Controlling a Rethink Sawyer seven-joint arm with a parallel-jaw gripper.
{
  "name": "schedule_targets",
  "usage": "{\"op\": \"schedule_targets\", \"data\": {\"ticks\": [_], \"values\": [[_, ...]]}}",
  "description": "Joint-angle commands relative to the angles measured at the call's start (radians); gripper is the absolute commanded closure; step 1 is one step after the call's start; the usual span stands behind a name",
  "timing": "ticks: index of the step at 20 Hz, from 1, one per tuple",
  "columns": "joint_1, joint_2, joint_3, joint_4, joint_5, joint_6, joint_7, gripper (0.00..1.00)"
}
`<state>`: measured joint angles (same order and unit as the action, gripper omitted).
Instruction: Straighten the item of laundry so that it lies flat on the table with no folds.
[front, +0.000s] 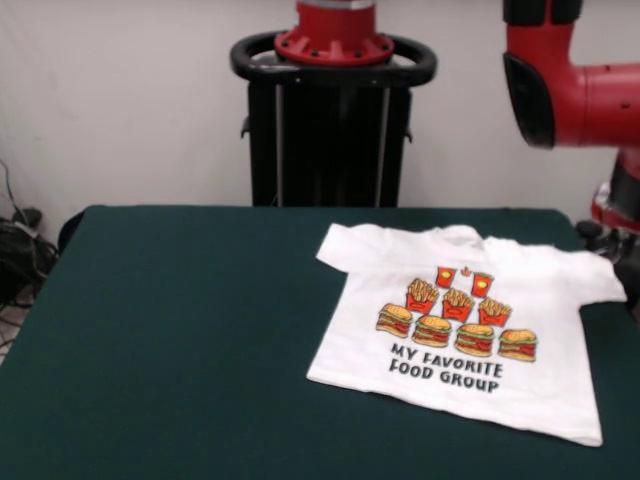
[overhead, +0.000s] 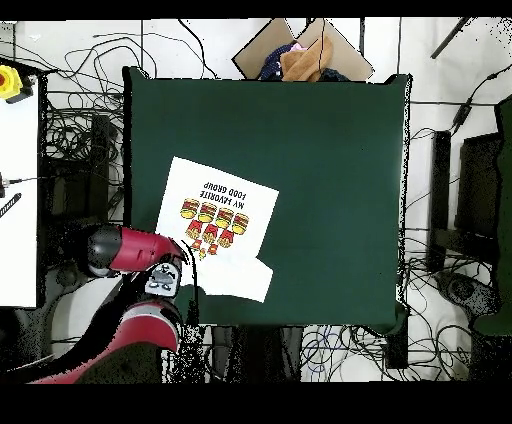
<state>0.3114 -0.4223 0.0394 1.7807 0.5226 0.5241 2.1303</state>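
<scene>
Shirt (front: 470, 335) lies spread out, print side up, on the right part of the table (front: 170, 340) in the front view, nearer the far edge than the near one. Its white body looks mostly flat, with the hem toward the near side and the collar toward the pedestal (front: 330, 130). Both short sleeves are laid out to the sides; the right one reaches toward the table's right edge, close to the arm (front: 580, 90). Rows of red-orange burgers and fries sit above the black words "MY FAVORITE FOOD GROUP". The whole garment is turned a little, so its hem runs at a slant to the table's near edge.

From overhead, the shirt (overhead: 215, 225) sits in the left, lower part of the table (overhead: 320, 150), with its print reading upside down. The arm (overhead: 130, 250) reaches over the table's left edge and covers the shirt's lower left corner. One sleeve juts out at the lower right of the garment.

The claw (overhead: 163, 280) is hidden from overhead under the arm, near the table's left edge, to the left of the shirt. It is pressed together, but I cannot tell whether it touches the cloth.

Cables and a brown bundle (overhead: 300, 60) lie on the floor beyond the table's far edge.
</scene>
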Motion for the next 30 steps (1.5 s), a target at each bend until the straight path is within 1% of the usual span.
{"op": "schedule_targets", "data": {"ticks": [1, 3, 6, 8, 10, 14, 18, 19, 22, 27, 30], "values": [[0.071, -0.081, -0.090, -0.081, -0.009, 0.233, 0.364, 1.00], [0.095, -0.084, -0.131, -0.109, -0.020, 0.266, 0.390, 1.00], [0.100, -0.096, -0.158, -0.124, -0.020, 0.291, 0.385, 1.00], [0.106, -0.104, -0.199, -0.135, -0.037, 0.301, 0.379, 1.00], [0.108, -0.111, -0.247, -0.130, -0.068, 0.279, 0.350, 1.00], [0.084, -0.116, -0.328, -0.120, -0.142, 0.207, 0.274, 1.00], [0.042, -0.096, -0.377, -0.133, -0.219, 0.159, 0.210, 1.00], [0.022, -0.096, -0.374, -0.128, -0.233, 0.134, 0.190, 1.00], [-0.027, -0.106, -0.371, -0.123, -0.275, 0.132, 0.145, 1.00], [-0.143, -0.154, -0.314, -0.077, -0.309, 0.105, 0.070, 1.00], [-0.209, -0.172, -0.291, -0.057, -0.355, 0.102, 0.022, 1.00]]}}
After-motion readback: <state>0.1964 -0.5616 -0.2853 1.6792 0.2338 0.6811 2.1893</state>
